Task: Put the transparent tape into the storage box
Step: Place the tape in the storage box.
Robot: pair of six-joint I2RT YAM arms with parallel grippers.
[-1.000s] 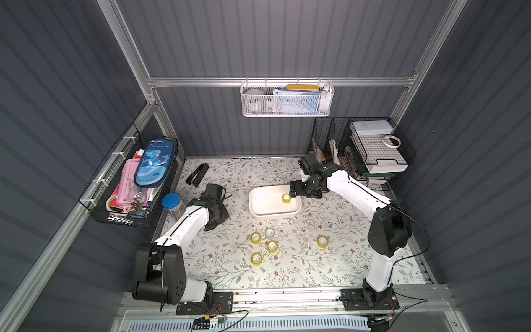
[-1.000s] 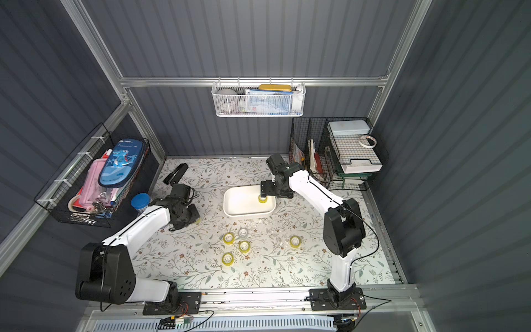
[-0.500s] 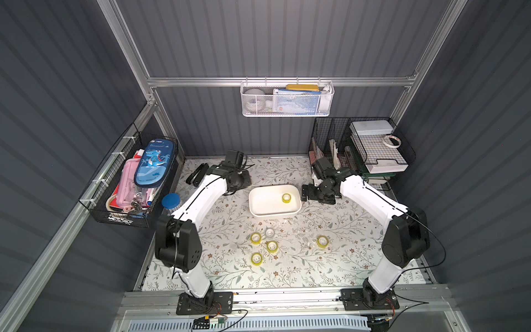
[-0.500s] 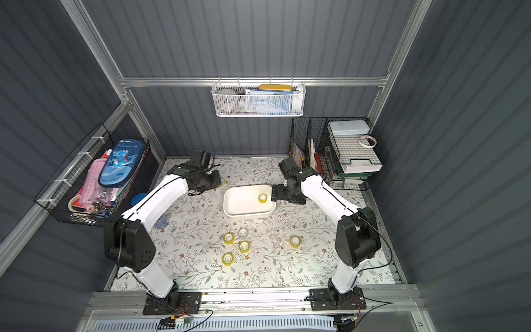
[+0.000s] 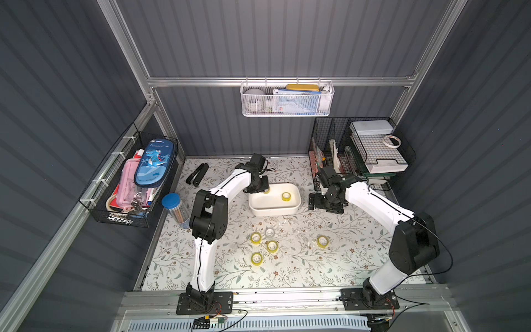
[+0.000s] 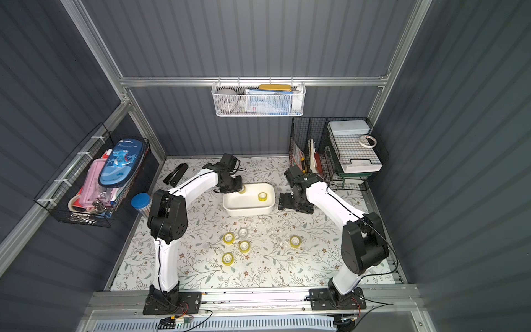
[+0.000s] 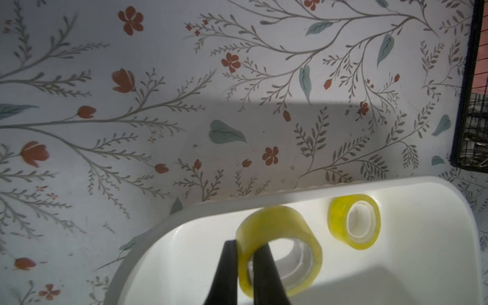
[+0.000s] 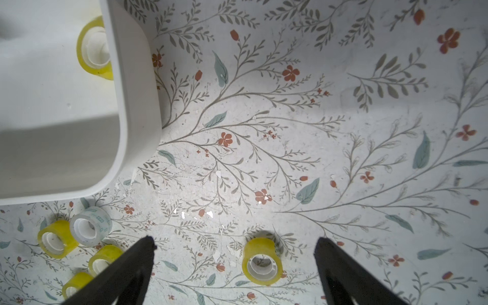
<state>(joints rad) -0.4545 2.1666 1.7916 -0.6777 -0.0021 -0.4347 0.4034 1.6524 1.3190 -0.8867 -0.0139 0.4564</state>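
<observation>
As the task stands: one roll is in the box, a second is over it but not yet let go, and five wait outside; by my judgement under a third is done.
Storage box (image 5: 275, 213): sits on the worktop (image 5: 301, 270) between the two arms.
Box contents: a single loose yellow roll (image 5: 286, 196), lying flat near the end toward the right arm.
Left claw (image 7: 245, 245): pinches the wall of the held roll (image 7: 272, 219), one finger through the core, over the box's inside near a corner; whether the roll touches the box floor I cannot tell.
Right claw (image 8: 235, 241): spread wide and empty, low beside the box's end, pointing toward the lone roll (image 8: 262, 260).
Left to do: that lone roll plus a cluster of four (image 5: 263, 244), three yellow and one colourless, well apart from the box.
Mesh basket (image 5: 287, 113): hangs on the rear wall, stationery inside.
Wire rack (image 5: 316, 138): trays and a flat white tape ring (image 5: 391, 141), not part of the job.
</observation>
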